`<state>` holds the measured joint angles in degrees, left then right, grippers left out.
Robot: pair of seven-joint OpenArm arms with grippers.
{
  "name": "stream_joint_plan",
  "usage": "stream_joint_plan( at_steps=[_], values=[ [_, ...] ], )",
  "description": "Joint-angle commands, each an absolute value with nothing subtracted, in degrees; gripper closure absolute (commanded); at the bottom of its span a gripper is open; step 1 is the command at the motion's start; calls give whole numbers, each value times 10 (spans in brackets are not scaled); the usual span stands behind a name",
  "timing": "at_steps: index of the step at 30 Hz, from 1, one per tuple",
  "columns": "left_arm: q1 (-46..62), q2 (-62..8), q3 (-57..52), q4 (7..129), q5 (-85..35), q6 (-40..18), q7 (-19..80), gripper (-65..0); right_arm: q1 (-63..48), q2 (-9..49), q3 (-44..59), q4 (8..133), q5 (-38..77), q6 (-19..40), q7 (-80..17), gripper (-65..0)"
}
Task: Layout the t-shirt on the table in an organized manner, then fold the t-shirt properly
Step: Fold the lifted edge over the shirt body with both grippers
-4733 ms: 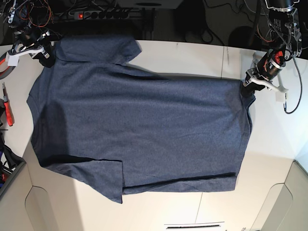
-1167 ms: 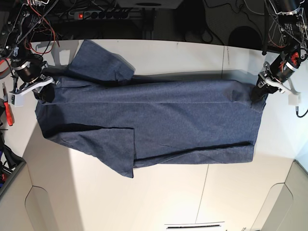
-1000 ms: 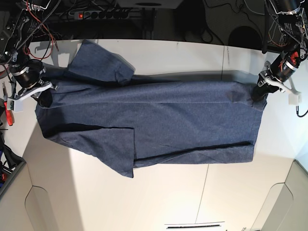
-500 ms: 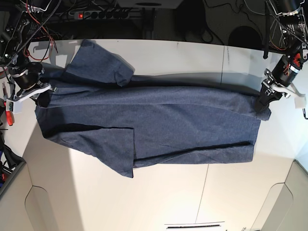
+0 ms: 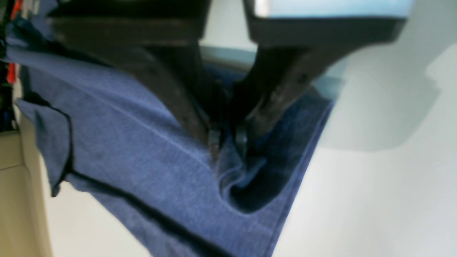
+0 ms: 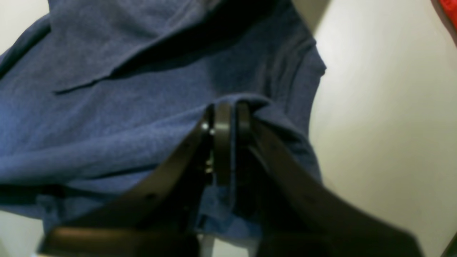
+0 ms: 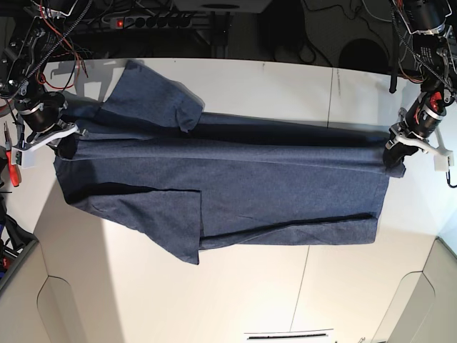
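Observation:
The navy-blue t-shirt (image 7: 271,186) lies across the white table (image 7: 250,300), folded lengthwise, with one sleeve (image 7: 153,93) flipped up at the back left. My left gripper (image 7: 395,154) pinches the shirt's right corner. In the left wrist view its tips (image 5: 228,141) stand narrowly apart with a ridge of the t-shirt (image 5: 125,142) between them. My right gripper (image 7: 66,143) holds the left end. The right wrist view shows its jaws (image 6: 225,112) shut on a fold of the t-shirt (image 6: 107,117). A dark shadow runs under the stretched upper edge.
A red-handled screwdriver lies at the table's left edge. A power strip (image 7: 146,21) and cables sit behind the back edge. A thin seam (image 7: 332,89) crosses the table at the right. Bare table (image 5: 375,200) lies beside the shirt's corner.
My left gripper has moved right and toward the front with the shirt's corner, stretching the upper edge straighter. My right gripper has moved toward the front.

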<state>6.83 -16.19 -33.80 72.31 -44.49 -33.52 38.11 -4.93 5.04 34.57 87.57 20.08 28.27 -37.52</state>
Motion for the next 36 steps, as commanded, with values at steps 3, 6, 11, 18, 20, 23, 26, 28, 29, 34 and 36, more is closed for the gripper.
stream_joint_plan(
  at_steps=[3,6,11,18,20,23,26,28,29,34,36],
  values=[
    [63,-173,-342,731,-451,-332,366,-157,-43,58,347,884,208,283,-361,0],
    [63,-173,-342,731,-457,-332,363,-161,-43,58,347,884,208,283,-361,0],
    [63,-173,-342,731,-534,-332,362,-161,-43,58,347,884,208,283,-361,0],
    [48,-173,-342,731,-483,-305,364,-161,-44,58,347,884,208,283,-363,0],
    [46,-173,-342,731,-456,-269,359,-162,-44,58,347,884,208,283,-364,0],
    [46,-173,-342,731,-438,-259,348,-197,-43,58,347,884,208,283,-371,0],
    [46,-173,-342,731,-438,-259,345,-273,-43,58,347,884,208,283,-371,-239],
    [46,-173,-342,731,-438,-260,345,-286,-43,58,347,884,208,283,-371,-281],
    [46,-173,-342,731,-438,-259,345,-286,-43,58,347,884,208,283,-371,-280],
    [46,-173,-342,731,-438,-259,334,-286,-43,59,349,885,237,283,-374,-277],
    [46,-173,-342,731,-438,-260,334,-286,-43,59,349,890,250,284,-389,-253]
  ],
)
